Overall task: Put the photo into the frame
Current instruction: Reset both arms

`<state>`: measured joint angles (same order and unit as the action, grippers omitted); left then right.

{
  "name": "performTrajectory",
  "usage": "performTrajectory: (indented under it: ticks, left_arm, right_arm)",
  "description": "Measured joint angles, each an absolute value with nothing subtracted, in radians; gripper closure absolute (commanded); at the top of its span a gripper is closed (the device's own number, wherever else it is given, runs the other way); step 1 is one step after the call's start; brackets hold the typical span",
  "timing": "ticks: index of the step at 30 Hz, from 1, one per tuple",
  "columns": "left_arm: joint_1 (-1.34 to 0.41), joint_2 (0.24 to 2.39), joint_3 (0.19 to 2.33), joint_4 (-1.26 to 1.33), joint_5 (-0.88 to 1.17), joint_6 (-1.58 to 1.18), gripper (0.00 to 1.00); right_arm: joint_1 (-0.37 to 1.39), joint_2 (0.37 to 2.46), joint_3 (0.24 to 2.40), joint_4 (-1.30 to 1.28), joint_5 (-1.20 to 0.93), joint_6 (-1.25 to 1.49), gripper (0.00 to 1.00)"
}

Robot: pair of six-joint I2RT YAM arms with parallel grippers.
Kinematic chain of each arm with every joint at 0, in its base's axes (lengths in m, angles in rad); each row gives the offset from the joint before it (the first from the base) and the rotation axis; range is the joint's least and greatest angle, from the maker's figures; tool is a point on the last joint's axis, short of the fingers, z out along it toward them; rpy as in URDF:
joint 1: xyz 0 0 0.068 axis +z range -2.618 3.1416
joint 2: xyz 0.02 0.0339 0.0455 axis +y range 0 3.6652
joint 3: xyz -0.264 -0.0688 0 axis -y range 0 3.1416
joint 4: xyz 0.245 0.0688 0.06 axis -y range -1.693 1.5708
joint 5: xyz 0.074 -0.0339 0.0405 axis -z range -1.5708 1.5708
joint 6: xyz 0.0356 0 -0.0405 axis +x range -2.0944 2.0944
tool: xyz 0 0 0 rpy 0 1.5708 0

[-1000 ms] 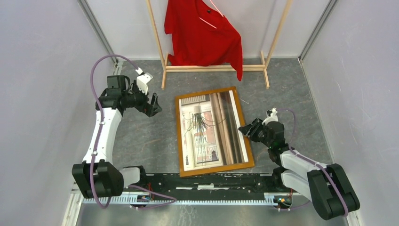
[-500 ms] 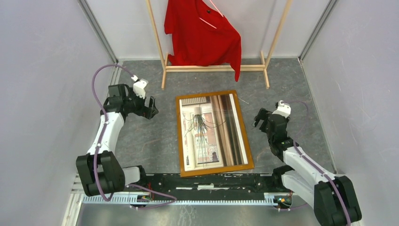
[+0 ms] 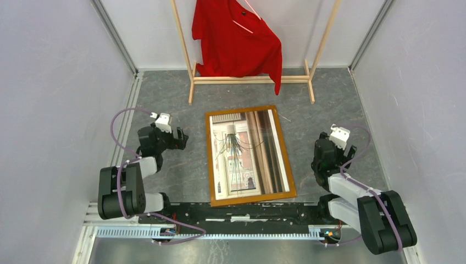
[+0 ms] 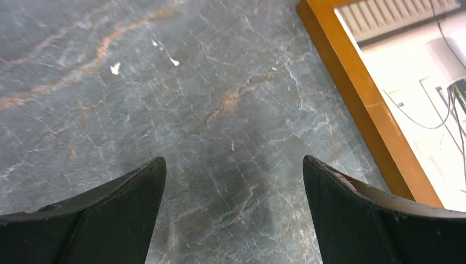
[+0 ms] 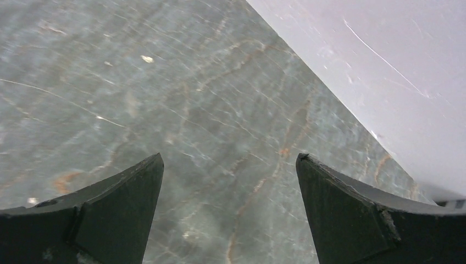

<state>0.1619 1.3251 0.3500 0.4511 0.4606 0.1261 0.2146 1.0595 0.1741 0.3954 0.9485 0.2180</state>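
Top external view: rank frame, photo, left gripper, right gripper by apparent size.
1. the frame
2. the photo, lying just within the frame's border
3. left gripper and right gripper: they look about alike and sit in different poses, so they are not ranked.

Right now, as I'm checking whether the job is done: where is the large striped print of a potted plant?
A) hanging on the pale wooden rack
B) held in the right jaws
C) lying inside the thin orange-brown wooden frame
C: the striped plant print lies flat within the orange-brown wooden frame; both jaws stand open and empty.
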Motion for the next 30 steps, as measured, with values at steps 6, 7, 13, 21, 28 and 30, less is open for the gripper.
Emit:
performTrajectory:
  ticks: [6,7,13,21,28,30]
  left_arm:
    - [0.162,1.365,0.254,0.797,0.415,0.052,0.00]
    - [0.162,1.373,0.248,0.838,0.409,0.038,0.00]
    - [0.159,1.477,0.189,1.122,0.394,-0.022,0.00]
    - [0.073,1.543,0.148,1.254,0.307,-0.017,0.00]
    - [0.050,1.544,0.191,1.235,0.265,-0.011,0.00]
    - [0.050,1.544,0.191,1.232,0.262,-0.010,0.00]
  right_arm:
    - [0.193,1.101,0.056,0.601,0.969,0.163,0.02]
    - [0.192,1.116,0.039,0.654,0.966,0.152,0.02]
    - [0.187,1.205,0.014,0.994,0.915,0.061,0.02]
    - [0.196,1.392,0.018,1.408,0.546,-0.159,0.02]
    - [0.146,1.386,0.016,1.377,0.419,-0.185,0.02]
    - [0.144,1.386,0.016,1.372,0.404,-0.185,0.02]
